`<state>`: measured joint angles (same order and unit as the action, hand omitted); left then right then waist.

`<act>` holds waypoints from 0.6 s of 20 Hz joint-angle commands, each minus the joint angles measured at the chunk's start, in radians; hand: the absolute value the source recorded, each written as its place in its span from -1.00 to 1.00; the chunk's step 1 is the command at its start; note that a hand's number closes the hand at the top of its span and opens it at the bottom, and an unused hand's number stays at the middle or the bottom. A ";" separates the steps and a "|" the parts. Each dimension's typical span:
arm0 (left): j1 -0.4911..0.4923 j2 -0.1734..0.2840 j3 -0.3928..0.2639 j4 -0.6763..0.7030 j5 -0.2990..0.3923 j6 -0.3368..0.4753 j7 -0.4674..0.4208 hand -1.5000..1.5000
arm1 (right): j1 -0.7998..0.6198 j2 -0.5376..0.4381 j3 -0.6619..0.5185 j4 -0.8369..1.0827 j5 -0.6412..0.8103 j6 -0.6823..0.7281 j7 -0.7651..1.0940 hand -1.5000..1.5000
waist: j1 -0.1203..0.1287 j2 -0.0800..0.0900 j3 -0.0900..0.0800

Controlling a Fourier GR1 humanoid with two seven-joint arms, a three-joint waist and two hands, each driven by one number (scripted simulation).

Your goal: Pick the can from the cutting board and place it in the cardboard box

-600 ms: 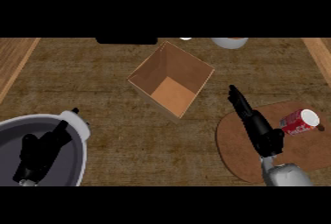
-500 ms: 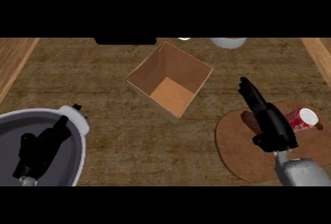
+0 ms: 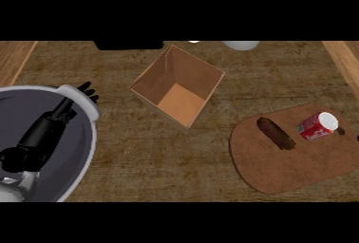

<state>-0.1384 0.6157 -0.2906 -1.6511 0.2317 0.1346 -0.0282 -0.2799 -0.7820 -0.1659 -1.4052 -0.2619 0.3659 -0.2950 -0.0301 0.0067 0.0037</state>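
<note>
Red can upright on the brown cutting board at the right, untouched, with a dark oblong patch just to its left. Open cardboard box near the middle of the counter, well apart from the can. Left hand at the left edge above a grey round shape, fingers straight and spread; right hand out of sight.

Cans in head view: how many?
1. The can stands on the cutting board, near its upper right edge, right of the box. None shows inside the box; none seems hidden.
</note>
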 commanded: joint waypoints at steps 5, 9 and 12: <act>-0.041 -0.015 0.013 0.077 0.004 -0.069 -0.104 0.00 | 0.043 -0.220 -0.061 0.201 0.239 0.181 -0.540 -1.00 | 0.035 0.012 0.001; -0.093 -0.047 -0.014 0.082 -0.030 -0.054 -0.072 0.00 | 0.031 -0.309 0.000 0.301 0.382 0.141 -0.678 -1.00 | 0.053 0.010 0.001; -0.115 -0.067 -0.011 0.119 -0.042 -0.057 -0.093 0.00 | 0.041 -0.364 0.098 0.227 0.502 0.065 -0.643 -1.00 | 0.045 0.005 -0.002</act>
<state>-0.2335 0.5657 -0.3034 -1.5634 0.1984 0.0890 -0.0996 -0.2454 -1.0831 -0.1417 -1.1863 0.1073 0.3983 -0.8004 0.0111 0.0156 0.0034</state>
